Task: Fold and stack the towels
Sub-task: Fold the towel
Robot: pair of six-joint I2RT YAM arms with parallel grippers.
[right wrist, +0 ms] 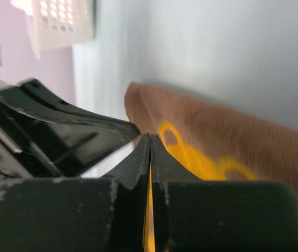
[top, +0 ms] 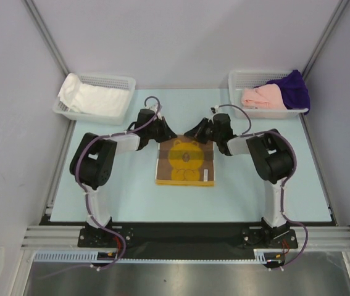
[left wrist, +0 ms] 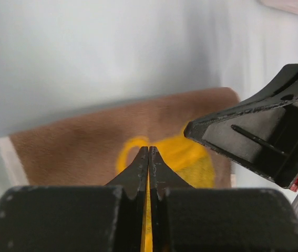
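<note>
At back, left basket (top: 116,79) holds white towel (top: 91,98); right basket (top: 242,75), pink towel (top: 262,97), purple towel (top: 293,89); left gripper (left wrist: 149,150), right gripper (right wrist: 150,138) closed, empty

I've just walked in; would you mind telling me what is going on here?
Two robot arms are working on a brown towel with a yellow mark, lying folded between them. The left gripper and right gripper are both shut at its far edge; whether they pinch cloth is unclear. A white towel sits in the left basket, a pink towel and a purple towel in the right basket.
</note>
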